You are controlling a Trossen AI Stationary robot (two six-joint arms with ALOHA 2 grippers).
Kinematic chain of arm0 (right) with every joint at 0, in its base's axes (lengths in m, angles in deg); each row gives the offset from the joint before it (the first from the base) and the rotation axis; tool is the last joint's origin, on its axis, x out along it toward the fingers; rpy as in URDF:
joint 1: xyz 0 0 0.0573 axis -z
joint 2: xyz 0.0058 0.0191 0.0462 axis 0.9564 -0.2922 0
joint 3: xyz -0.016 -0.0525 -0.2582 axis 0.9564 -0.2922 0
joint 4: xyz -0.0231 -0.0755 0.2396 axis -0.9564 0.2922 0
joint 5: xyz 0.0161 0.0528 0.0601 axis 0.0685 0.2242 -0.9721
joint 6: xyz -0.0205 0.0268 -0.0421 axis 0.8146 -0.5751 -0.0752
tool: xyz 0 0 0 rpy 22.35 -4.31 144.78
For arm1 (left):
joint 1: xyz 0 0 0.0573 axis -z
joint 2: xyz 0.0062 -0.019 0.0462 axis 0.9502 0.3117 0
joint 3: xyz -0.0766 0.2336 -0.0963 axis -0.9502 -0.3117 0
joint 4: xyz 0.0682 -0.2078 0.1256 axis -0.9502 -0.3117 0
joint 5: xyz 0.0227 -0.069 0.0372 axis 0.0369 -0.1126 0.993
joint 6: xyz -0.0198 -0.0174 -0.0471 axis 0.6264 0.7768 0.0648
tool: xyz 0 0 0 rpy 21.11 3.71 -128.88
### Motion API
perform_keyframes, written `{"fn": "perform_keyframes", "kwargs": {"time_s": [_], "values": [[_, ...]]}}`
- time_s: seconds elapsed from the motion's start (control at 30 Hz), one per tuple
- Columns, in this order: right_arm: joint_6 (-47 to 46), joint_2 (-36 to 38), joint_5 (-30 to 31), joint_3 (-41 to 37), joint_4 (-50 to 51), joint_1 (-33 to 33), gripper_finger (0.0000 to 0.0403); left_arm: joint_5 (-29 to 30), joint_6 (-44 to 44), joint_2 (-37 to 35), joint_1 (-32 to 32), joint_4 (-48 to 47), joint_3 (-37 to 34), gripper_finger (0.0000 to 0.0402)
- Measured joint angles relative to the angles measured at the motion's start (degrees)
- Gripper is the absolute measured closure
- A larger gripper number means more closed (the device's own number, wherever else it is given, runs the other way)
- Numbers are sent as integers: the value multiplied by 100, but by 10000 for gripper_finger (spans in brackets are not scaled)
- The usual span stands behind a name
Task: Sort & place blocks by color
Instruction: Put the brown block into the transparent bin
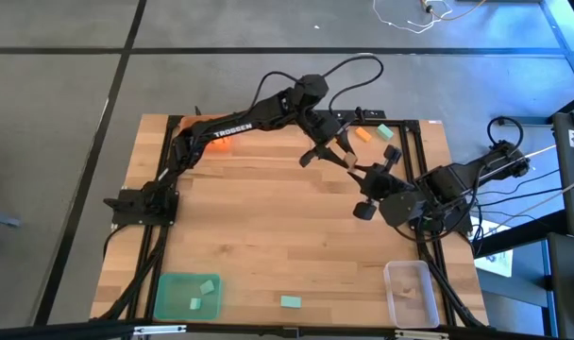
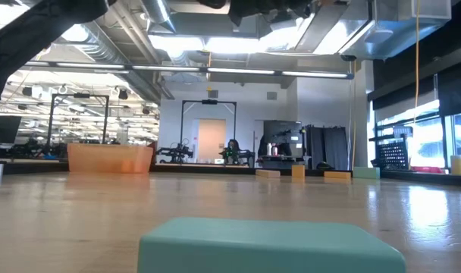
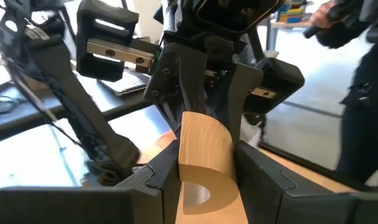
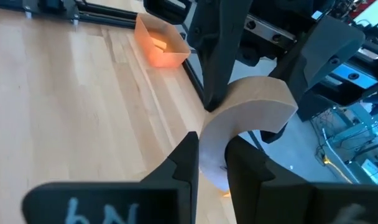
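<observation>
Jaws of left gripper (image 3: 204,171) and right gripper (image 4: 212,163) both clamp one pale wood arch block (image 3: 204,158) above the counter (image 1: 259,236). Two teal blocks (image 1: 201,294) in green tray (image 1: 169,283); one teal block (image 1: 290,302) loose beside it.

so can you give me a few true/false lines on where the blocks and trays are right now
1. The left gripper and the right gripper both grip one pale arched wood block. True.
2. The green tray holds three teal blocks. False: it holds two teal blocks.
3. A loose teal block lies on the table between the green tray and the clear tray. True.
4. The clear tray holds an orange block. False: nothing orange shows in it; an orange block lies at the table's far edge.
5. The orange tray sits beside the clear tray. False: it is at the far left, partly under the left arm.
</observation>
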Motion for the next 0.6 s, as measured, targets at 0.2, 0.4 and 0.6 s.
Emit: {"fn": "perform_keyframes", "kwargs": {"time_s": [0.2, 0.4, 0.6], "values": [[-138, 0, -130, 25, 55, 26, 349, -145, 256, 22, -10, -74, -6, 277], [-132, 0, -265, 157, 169, 32, 349, 131, 522, -7, -25, -294, 5, 278], [-128, 9, -266, 176, 217, 32, 349, 251, 878, -16, 15, -321, 7, 278]]}}
